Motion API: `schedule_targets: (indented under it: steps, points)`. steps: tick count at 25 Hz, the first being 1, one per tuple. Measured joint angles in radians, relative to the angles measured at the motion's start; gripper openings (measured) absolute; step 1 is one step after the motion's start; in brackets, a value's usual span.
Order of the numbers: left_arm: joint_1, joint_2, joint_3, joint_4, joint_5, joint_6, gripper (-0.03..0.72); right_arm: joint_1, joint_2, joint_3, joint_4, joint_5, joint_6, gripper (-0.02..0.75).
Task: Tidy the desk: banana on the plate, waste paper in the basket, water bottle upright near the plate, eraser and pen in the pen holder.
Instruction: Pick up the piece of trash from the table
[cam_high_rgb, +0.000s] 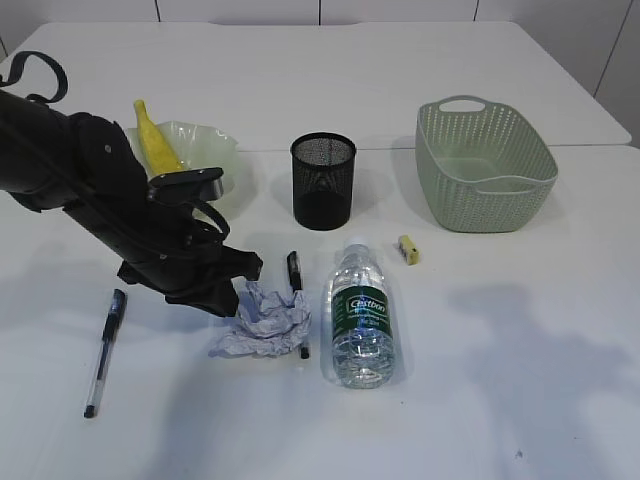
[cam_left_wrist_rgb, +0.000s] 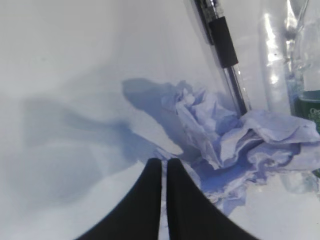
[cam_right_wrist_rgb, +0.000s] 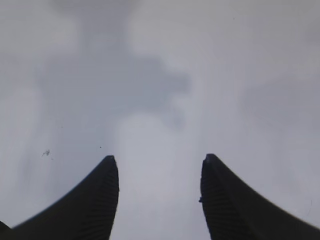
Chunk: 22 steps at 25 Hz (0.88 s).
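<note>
Waste paper (cam_high_rgb: 262, 320) lies just left of the toppled water bottle (cam_high_rgb: 359, 314). Left wrist view alone shows the left gripper (cam_left_wrist_rgb: 164, 162) pinched together at the paper's edge; right wrist view shows the right gripper (cam_right_wrist_rgb: 159, 160) spread over bare desk (cam_right_wrist_rgb: 150, 75).

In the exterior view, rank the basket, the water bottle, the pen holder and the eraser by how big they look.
1. basket
2. water bottle, though it lies nearer the camera, which flatters it
3. pen holder
4. eraser, clearly smallest
</note>
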Motion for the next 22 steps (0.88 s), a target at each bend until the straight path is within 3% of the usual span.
schedule_targets:
  steps: [5, 7, 12, 15, 22]
  points:
    - [0.000, 0.000, -0.020, -0.063, 0.012, 0.000, 0.003, 0.000, 0.000, 0.000, -0.002, 0.000, 0.000, 0.396]
    - [0.000, 0.000, -0.051, -0.068, 0.020, 0.000, 0.045, 0.000, 0.000, 0.000, -0.008, 0.000, 0.000, 0.396]
    - [0.000, 0.000, -0.133, -0.083, 0.050, 0.000, 0.358, 0.000, 0.000, 0.000, -0.017, 0.000, 0.000, 0.397]
    - [0.000, 0.000, -0.148, -0.083, 0.050, 0.000, 0.470, 0.000, 0.000, 0.000, -0.018, 0.000, 0.000, 0.397]
    - [0.000, 0.017, -0.150, -0.099, 0.050, 0.000, 0.505, 0.000, 0.000, 0.000, -0.023, 0.000, -0.002, 0.396]
